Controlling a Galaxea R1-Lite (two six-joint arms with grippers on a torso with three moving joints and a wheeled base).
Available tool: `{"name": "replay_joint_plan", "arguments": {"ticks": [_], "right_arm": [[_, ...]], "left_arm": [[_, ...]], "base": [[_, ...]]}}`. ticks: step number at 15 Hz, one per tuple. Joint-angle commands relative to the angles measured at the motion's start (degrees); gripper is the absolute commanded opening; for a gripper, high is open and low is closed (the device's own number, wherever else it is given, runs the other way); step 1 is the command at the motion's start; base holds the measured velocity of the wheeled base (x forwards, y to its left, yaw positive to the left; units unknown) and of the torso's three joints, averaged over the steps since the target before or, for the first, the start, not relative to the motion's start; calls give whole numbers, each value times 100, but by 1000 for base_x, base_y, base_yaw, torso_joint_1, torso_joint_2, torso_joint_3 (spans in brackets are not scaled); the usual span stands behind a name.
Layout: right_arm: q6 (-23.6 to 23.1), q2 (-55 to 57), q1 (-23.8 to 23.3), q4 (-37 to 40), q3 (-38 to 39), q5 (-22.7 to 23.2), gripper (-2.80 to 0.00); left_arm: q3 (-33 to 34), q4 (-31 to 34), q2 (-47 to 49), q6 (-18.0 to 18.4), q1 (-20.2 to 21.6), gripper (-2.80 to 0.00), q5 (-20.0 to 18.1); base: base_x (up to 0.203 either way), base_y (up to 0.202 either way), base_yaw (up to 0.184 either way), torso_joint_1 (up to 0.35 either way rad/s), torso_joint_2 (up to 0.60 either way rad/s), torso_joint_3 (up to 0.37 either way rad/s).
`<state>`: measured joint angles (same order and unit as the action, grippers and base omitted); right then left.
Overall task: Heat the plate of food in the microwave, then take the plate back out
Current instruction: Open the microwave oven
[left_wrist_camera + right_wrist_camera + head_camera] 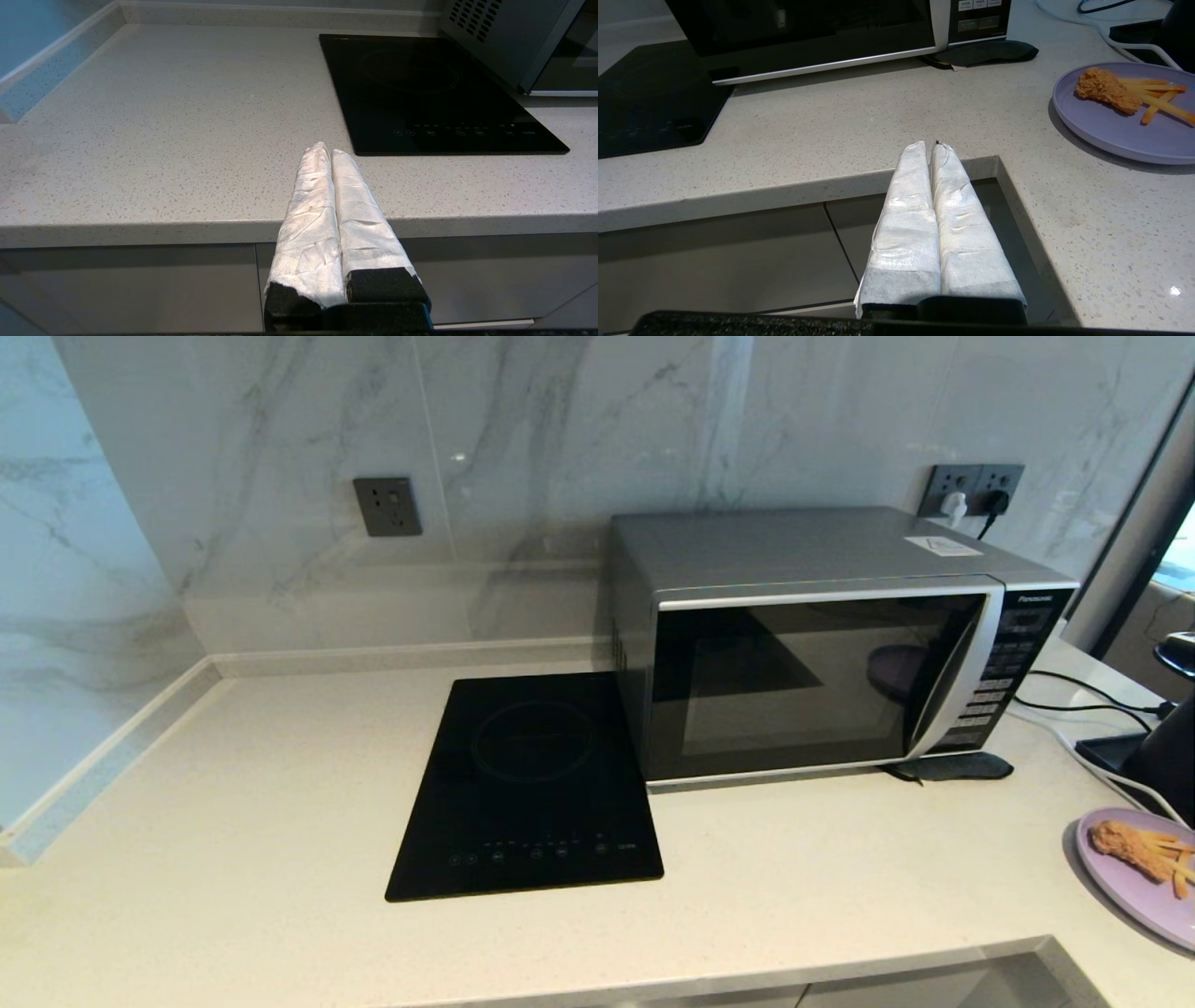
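Observation:
The silver-grey microwave (822,644) stands at the back right of the counter with its dark glass door closed; its lower front edge (822,51) shows in the right wrist view. The lilac plate of food (1134,887), with a fried chicken piece (1106,88) and fries, rests on the counter at the far right edge. My right gripper (930,145) hangs shut and empty in front of the counter's front edge, left of the plate (1120,126). My left gripper (327,150) is shut and empty at the front edge, before the hob. Neither arm shows in the head view.
A flat black induction hob (527,784) lies left of the microwave. A dark pad (952,767) sits under the microwave's front right corner. Cables (1083,709) and a black device (1167,756) crowd the far right. Wall sockets (971,490) are behind. The counter steps inward near the plate (1004,172).

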<state>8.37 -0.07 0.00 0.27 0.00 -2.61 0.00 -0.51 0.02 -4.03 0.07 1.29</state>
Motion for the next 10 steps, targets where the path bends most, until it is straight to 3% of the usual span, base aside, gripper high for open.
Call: {"name": "replay_joint_plan", "arguments": {"ticks": [1,10], "right_arm": [[15,7,0,0,9,-3,-280],[15,7,0,8,0,-3,-280]], "left_arm": [[0,-2,6,-1,1,-280,3],[0,-2,6,-1,1,-280,3]], "base": [[0,0,0,0,0,0],[0,0,0,0,0,0]]}}
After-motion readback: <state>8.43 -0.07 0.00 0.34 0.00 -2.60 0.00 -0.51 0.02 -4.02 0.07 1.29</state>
